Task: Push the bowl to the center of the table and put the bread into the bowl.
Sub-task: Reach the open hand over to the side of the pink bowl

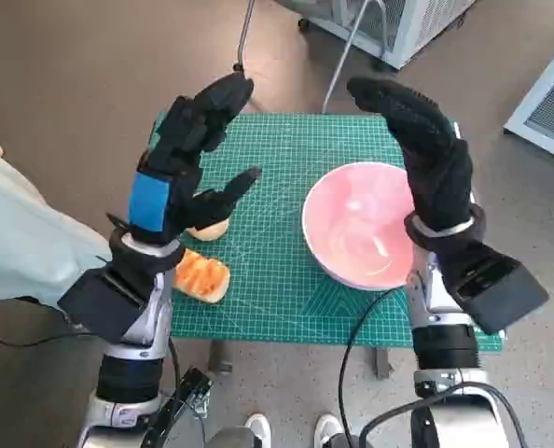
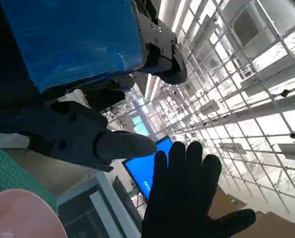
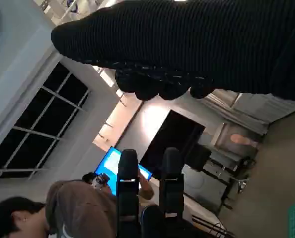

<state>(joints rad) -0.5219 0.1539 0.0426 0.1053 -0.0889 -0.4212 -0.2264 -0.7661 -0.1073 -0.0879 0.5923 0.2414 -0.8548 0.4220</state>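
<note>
A pink bowl (image 1: 359, 233) sits on the right half of the green cutting mat (image 1: 277, 177); its rim (image 2: 18, 210) also shows in the left wrist view. A toasted slice of bread (image 1: 202, 276) lies near the mat's left front edge, and a second pale piece (image 1: 209, 229) sits just behind it, partly hidden by my left hand. My left hand (image 1: 188, 154) is raised above the mat's left side, fingers spread, holding nothing. My right hand (image 1: 426, 149) is raised over the bowl's right rim, fingers apart and empty; the left wrist view also catches this right hand (image 2: 187, 198).
The mat covers a small table. Metal chair legs (image 1: 244, 37) and a white unit (image 1: 398, 23) stand beyond the far edge. Pale cloth (image 1: 16, 233) lies at the left. Feet (image 1: 291, 431) show by the near edge. A person (image 3: 48, 208) appears in the right wrist view.
</note>
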